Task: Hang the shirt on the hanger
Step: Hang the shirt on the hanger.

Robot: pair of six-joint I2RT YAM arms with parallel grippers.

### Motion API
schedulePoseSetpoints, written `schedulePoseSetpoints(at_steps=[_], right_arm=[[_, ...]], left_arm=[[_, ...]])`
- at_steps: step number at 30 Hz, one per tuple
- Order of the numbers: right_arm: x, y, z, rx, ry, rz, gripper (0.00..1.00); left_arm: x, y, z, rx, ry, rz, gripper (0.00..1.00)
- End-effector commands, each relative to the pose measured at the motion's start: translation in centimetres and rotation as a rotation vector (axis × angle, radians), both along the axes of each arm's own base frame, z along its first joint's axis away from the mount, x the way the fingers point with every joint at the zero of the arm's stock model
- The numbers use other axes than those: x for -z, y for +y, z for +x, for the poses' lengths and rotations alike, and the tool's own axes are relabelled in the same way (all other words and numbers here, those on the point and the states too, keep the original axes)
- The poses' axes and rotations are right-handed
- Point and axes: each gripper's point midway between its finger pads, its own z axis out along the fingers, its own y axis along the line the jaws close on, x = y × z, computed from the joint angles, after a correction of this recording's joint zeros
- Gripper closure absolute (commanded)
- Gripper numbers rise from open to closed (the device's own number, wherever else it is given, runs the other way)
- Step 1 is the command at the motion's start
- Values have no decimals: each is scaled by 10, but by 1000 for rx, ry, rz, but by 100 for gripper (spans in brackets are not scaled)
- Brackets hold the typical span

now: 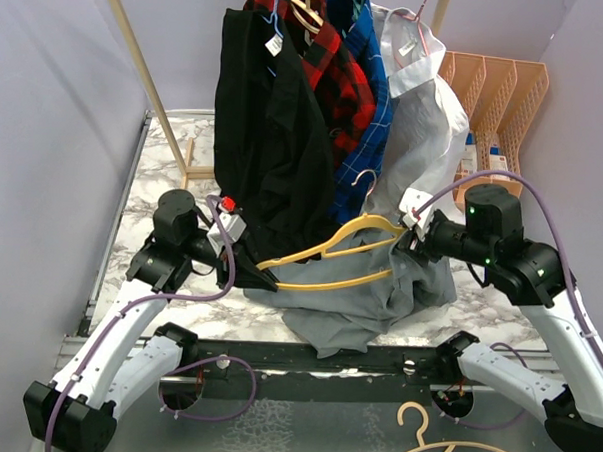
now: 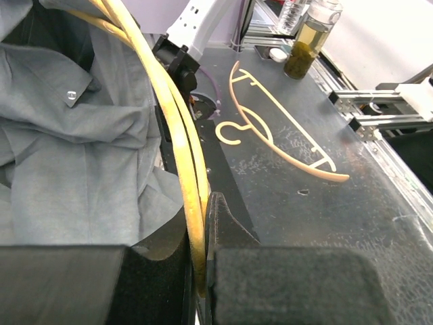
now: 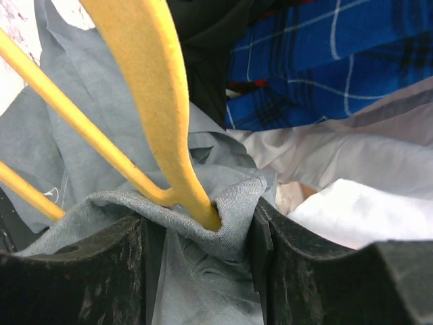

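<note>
The left gripper [image 2: 203, 261] is clamped on one end of the hanger [image 3: 162, 101], the yellow rod pinched tight between its pads. The right gripper [image 3: 199, 237] is part open around a fold of the shirt [image 1: 358, 309] that wraps over the hanger's other end. The tip seems to sit between the fingers too, though cloth hides it.

The hanger lies nearly flat between the two grippers, just above the shirt. Most of the shirt is heaped on the marble table [image 1: 173, 180] at front centre, under the hanger and below a hanging black garment [image 1: 265, 134]. A blue plaid [image 3: 325, 61] and a white shirt [image 3: 365, 203] hang just behind the right gripper. A tan hanger [image 2: 277, 128] lies apart on the near ledge.
</note>
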Motion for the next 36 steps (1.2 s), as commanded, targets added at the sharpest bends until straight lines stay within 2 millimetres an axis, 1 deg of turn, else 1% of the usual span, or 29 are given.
schedulePoseSetpoints(at_steps=[1, 4, 6, 8, 9, 10, 11, 14, 18, 20, 23, 24, 26, 27, 28, 29, 30, 31, 36], right_arm=[[-29, 31, -13, -149, 4, 110, 51], [-20, 26, -2, -114, -12, 63, 57], [-14, 27, 0, -114, -7, 50, 64], [-10, 28, 1, -121, 1, 44, 76], [-9, 29, 1, -124, 0, 41, 85], [-10, 29, 2, -127, -5, 38, 92], [-11, 28, 2, -129, -13, 36, 98], [-23, 23, 7, -86, -53, 42, 99], [-40, 8, 12, 47, -110, 112, 99], [-37, 1, 10, 112, -91, 145, 99], [-25, -7, 6, 182, -49, 176, 99], [-21, -10, 4, 193, -45, 184, 99], [-18, -19, 1, 236, -59, 199, 99], [-17, -24, 0, 259, -75, 209, 99], [-18, -29, -1, 279, -90, 216, 99], [-18, -33, -1, 295, -109, 223, 99], [-18, -36, -1, 306, -124, 225, 99], [-18, -39, 0, 321, -133, 224, 99], [-20, -43, 7, 353, -170, 217, 99]], left_arm=[[-21, 7, -16, 142, -302, -133, 100], [-21, 7, -17, 142, -324, -145, 100], [-22, 8, -18, 142, -328, -147, 100], [-23, 8, -20, 142, -339, -151, 100], [-22, 8, -20, 142, -344, -153, 100], [-22, 8, -21, 143, -355, -156, 100], [-22, 9, -21, 143, -361, -158, 100], [-21, 8, -20, 137, -370, -160, 100], [-25, 6, -16, 114, -384, -161, 100], [-29, 5, -14, 101, -390, -161, 100], [-34, 3, -8, 63, -395, -156, 100], [-36, 1, -1, 21, -400, -151, 88], [-41, -4, 17, -91, -409, -123, 45], [-45, -5, 26, -142, -430, -110, 31], [-52, -5, 33, -185, -451, -103, 25], [-60, -5, 42, -242, -472, -96, 22], [-70, -4, 47, -285, -499, -99, 9], [-82, -3, 51, -324, -519, -104, 2], [-144, 8, 70, -553, -610, -173, 1]])
